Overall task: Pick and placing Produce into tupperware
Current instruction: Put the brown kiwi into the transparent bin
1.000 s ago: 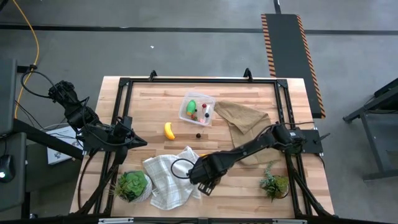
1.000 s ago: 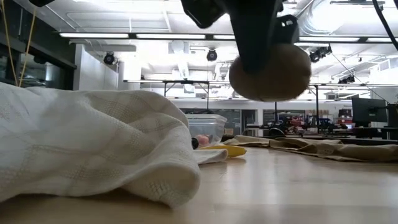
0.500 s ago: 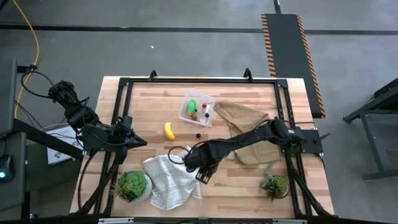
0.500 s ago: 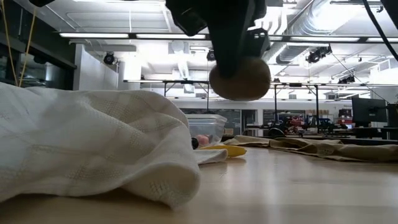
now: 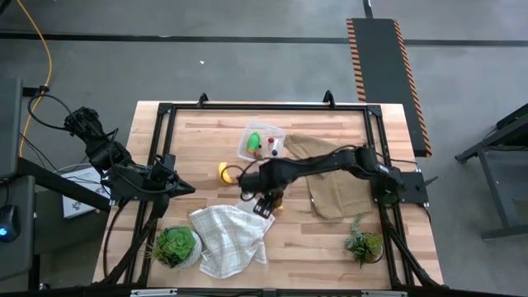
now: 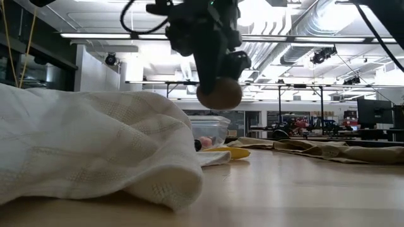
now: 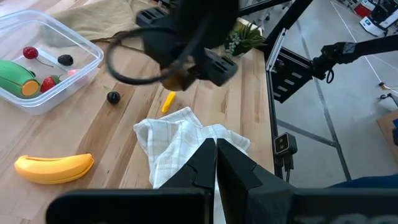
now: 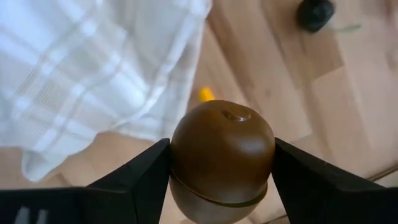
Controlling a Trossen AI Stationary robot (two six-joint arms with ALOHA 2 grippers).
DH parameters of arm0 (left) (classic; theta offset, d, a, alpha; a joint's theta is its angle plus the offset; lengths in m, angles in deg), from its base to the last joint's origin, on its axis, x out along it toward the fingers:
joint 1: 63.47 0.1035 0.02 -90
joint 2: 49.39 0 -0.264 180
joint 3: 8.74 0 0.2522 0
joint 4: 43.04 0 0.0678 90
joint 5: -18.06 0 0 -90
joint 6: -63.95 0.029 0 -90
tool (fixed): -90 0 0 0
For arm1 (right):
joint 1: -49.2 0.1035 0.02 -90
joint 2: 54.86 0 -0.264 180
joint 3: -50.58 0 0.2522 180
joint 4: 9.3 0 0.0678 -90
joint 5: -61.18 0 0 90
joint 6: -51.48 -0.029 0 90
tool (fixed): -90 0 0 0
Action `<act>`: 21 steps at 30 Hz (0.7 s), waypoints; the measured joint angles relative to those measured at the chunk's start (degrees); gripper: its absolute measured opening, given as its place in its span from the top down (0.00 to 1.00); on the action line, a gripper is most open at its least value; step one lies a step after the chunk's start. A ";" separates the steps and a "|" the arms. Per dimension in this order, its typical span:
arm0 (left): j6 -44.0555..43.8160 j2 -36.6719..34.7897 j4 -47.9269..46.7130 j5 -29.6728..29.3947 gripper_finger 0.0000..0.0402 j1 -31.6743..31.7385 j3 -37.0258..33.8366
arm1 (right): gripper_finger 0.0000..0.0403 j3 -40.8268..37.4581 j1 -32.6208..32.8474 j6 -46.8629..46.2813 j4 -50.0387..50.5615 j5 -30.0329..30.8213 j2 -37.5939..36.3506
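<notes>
My right gripper (image 5: 264, 200) hangs over the table's middle, shut on a brown kiwi-like oval (image 8: 222, 158), which the low view shows high above the wood as the oval (image 6: 219, 93). The clear tupperware (image 5: 247, 137) stands beyond it toward the far edge and holds a green piece (image 7: 15, 76) and small berries. A yellow banana (image 7: 55, 168), a dark berry (image 7: 112, 97) and a small yellow piece (image 7: 168, 101) lie on the wood. My left gripper (image 5: 188, 190) waits shut at the table's left edge. My right gripper pinches the oval between its two fingers, one finger (image 8: 140, 177) on each of its opposite sides (image 8: 180, 155). The fingers come from above and point down. The oval is lifted clear of the table, its rounded end below the fingers.
A crumpled white checked cloth (image 5: 229, 239) lies near the front edge, with a brown cloth (image 5: 330, 169) to the right of the tupperware. Potted plants stand at the front left (image 5: 176, 246) and the front right (image 5: 363, 243). A black frame (image 5: 165, 111) borders the table.
My right gripper has carried the oval from beside the white cloth toward the table's far edge, nearer the tupperware, keeping it lifted clear. Its wrist has rolled somewhat. My left arm has kept still.
</notes>
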 joint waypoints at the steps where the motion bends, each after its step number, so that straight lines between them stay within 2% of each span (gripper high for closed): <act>1: 0.00 0.00 0.00 0.00 0.99 0.00 0.00 | 0.41 -0.02 -0.68 0.51 -0.04 -0.34 0.00; 21: 0.00 0.00 -1.48 -0.69 0.99 0.02 0.00 | 0.41 -0.02 -11.95 8.42 -2.43 -3.26 0.00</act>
